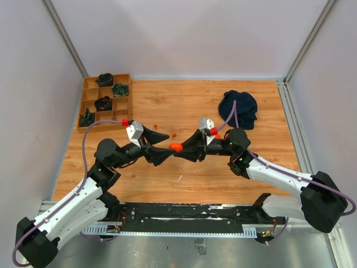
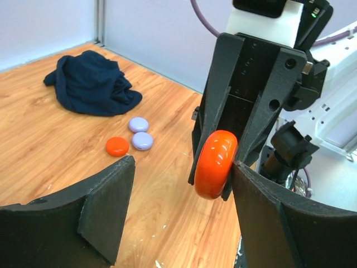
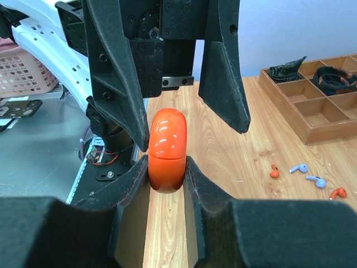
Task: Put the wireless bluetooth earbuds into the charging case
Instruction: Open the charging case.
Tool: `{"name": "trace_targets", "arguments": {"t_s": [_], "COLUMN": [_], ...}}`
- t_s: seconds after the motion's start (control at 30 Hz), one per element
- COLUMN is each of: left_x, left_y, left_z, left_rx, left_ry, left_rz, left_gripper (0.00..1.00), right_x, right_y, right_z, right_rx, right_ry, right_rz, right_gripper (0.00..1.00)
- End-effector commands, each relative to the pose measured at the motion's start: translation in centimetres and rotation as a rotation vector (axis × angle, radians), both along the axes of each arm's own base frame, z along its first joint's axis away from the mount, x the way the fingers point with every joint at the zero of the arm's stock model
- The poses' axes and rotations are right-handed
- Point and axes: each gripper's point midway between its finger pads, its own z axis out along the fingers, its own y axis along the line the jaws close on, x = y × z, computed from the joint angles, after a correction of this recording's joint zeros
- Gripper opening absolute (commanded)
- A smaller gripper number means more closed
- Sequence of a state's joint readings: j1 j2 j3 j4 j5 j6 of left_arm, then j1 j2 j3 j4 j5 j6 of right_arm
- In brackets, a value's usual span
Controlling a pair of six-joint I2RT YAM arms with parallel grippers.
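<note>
My right gripper (image 3: 166,168) is shut on an orange-red round charging case (image 3: 166,146), held edge-up above the table with its lid closed. The case also shows in the top view (image 1: 175,147) and in the left wrist view (image 2: 216,163). My left gripper (image 2: 183,167) is open around the case; one finger (image 2: 268,212) sits right against it and the other stands well apart. Tiny earbuds lie on the wood: two orange-red (image 3: 274,171) (image 3: 337,193) and two lilac (image 3: 299,167) (image 3: 317,180). In the top view the grippers meet at mid-table, left (image 1: 169,144) and right (image 1: 182,149).
Two lilac pucks (image 2: 138,124) (image 2: 142,140) and an orange-red puck (image 2: 117,146) lie near a navy cloth (image 2: 92,84), also seen at the back right (image 1: 239,109). A wooden compartment tray (image 1: 89,95) holding dark items stands at the back left.
</note>
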State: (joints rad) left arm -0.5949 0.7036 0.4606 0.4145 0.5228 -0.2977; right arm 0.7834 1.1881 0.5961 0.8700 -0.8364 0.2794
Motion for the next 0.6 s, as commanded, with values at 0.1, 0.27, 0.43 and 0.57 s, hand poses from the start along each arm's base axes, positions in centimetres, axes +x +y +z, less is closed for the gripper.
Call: {"name": "trace_targets", "arguments": {"t_s": [0.1,0.27,0.43,0.57], "left_x": [1.7,1.9,2.0,1.8], "left_y": [1.0,1.1,1.2,1.4], "left_z": [2.4,2.8,2.7,2.9], "left_rx": [-0.044,-0.050,-0.046,-0.046], "left_ry": [0.009,0.019,0.029,0.033], "left_rz": [0.117,0.130,0.136,0.141], "left_gripper": [0.76,0.79,0.81,0.83], "right_x": [-0.6,-0.5,-0.3,0.4], "right_y": [-0.8,-0.9,-0.8,-0.9], "right_z": [-0.1,-0.3,-0.5,-1.1], "right_rx": [-0.006,-0.013,-0.015,-0.035], "right_ry": [-0.043,-0.041,-0.035,-0.020], "right_rz": [0.027,0.018,0.010,-0.033], "right_gripper": [0.05,0.05,0.05,0.05]}}
